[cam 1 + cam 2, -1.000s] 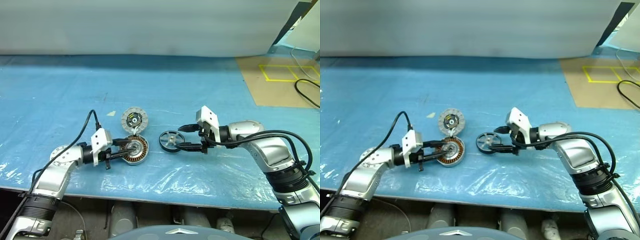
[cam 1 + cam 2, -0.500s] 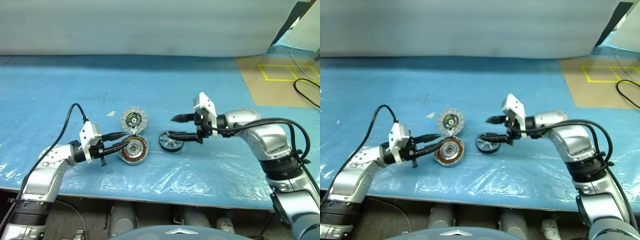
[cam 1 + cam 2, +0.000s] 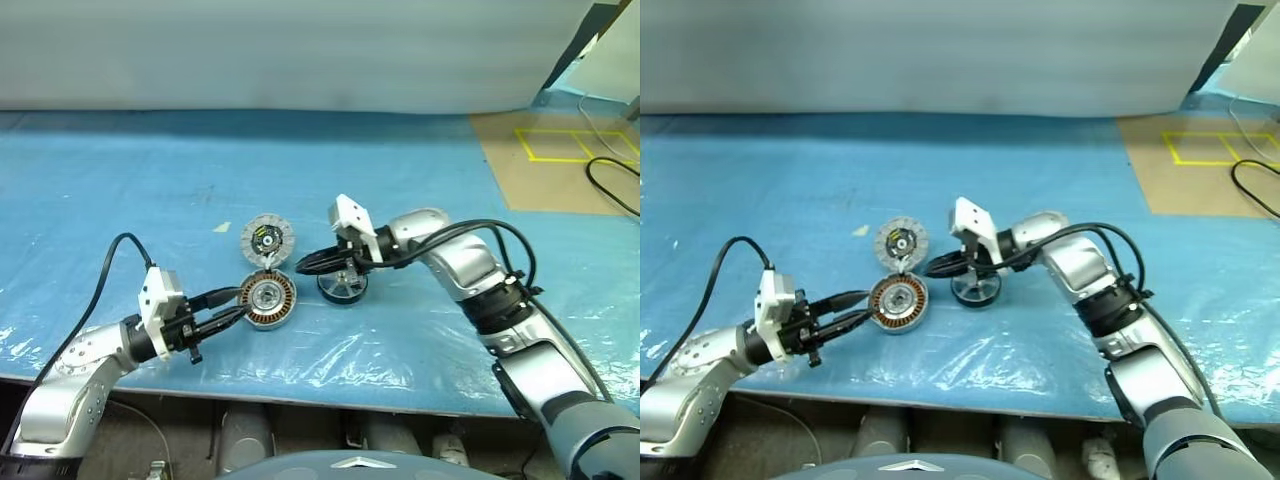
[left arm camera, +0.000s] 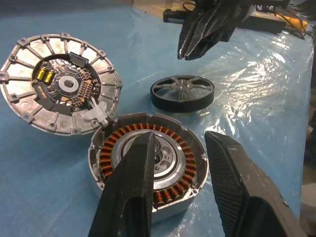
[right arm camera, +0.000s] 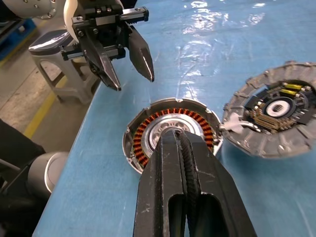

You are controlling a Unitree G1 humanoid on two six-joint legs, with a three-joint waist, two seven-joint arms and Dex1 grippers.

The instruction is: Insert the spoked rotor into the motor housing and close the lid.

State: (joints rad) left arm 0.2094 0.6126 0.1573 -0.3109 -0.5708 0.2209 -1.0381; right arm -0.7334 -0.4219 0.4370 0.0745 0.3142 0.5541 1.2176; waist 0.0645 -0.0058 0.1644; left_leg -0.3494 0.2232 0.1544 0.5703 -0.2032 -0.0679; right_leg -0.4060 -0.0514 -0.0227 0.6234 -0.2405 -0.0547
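The motor housing (image 3: 268,300), a silvery cup with copper windings, lies on the blue sheet. Its lid (image 3: 268,240) lies flipped open on the far side, still joined to it, with the segmented face up. The spoked rotor (image 3: 343,287) lies flat on the sheet to the right of the housing. My right gripper (image 3: 298,268) is shut on nothing; it points left, reaching over the rotor, with its tips just above the housing's right side (image 5: 173,133). My left gripper (image 3: 238,302) is open just left of the housing, not touching it (image 4: 148,168).
Wrinkled clear plastic covers the blue table (image 3: 400,350) near its front edge. A grey stool (image 5: 54,49) stands off the table's front edge. A brown patch of the table top with yellow tape (image 3: 570,145) and a black cable (image 3: 610,185) lie at the far right.
My right gripper swung left from beside the rotor to above the housing's edge and shut with nothing in it. My left gripper drew back from the housing. The rotor stayed on the sheet.
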